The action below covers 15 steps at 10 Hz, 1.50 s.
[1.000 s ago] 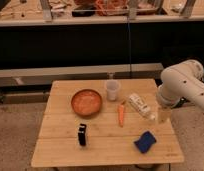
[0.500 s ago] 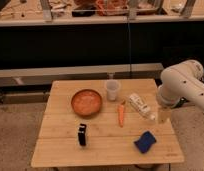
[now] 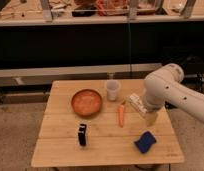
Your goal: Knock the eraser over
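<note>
eraser [image 3: 82, 134]: small black block, standing on end, front-left part of the table [image 3: 60, 150], nearer the front edge than the back. nothing touching it.
orange bowl [image 3: 87, 102] just behind it, toward table centre, apart from it.
clear cup [image 3: 112, 90] upright near the back edge, right of the bowl.
carrot [image 3: 121, 114] lying flat mid-table, lengthwise front to back.
white packet [image 3: 136, 104] beside the carrot on the right, partly under the arm.
blue sponge pad [image 3: 144, 142] near the front-right corner, well apart from the eraser.
gripper [image 3: 151, 118]: hangs below the white arm [image 3: 165, 90] over the right side of the table, behind the sponge, far from the eraser. open or closed: can't tell.
surface: light wood slats, pale legs.
room: speckled grey floor; behind the table a dark wall with a pale ledge, and above it a cluttered shelf with vertical metal posts.
</note>
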Each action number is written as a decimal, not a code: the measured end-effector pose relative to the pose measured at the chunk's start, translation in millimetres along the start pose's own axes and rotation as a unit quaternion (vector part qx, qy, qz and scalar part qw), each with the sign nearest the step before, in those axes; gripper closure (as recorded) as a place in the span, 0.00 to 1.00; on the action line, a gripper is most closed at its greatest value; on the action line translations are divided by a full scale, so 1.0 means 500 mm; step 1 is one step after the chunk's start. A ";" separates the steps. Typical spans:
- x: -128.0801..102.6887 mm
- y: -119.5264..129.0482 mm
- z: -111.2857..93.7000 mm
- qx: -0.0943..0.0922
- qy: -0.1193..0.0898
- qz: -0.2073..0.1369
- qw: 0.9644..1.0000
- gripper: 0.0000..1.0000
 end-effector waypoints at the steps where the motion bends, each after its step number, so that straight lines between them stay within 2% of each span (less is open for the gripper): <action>1: -0.009 0.005 0.006 0.000 0.001 -0.010 1.000 0.20; 2: -0.022 0.006 0.012 -0.001 0.001 -0.019 1.000 0.20; 4: -0.091 0.011 0.028 -0.004 -0.002 -0.050 0.999 0.20; 5: -0.109 0.013 0.035 -0.003 -0.002 -0.063 0.998 0.20; 9: -0.189 0.021 0.066 -0.007 -0.002 -0.115 0.993 0.20; 11: -0.252 0.025 0.091 -0.008 -0.004 -0.154 0.988 0.20; 13: -0.283 0.030 0.111 -0.010 -0.006 -0.183 0.983 0.20; 15: -0.314 0.032 0.127 -0.010 -0.009 -0.201 0.980 0.20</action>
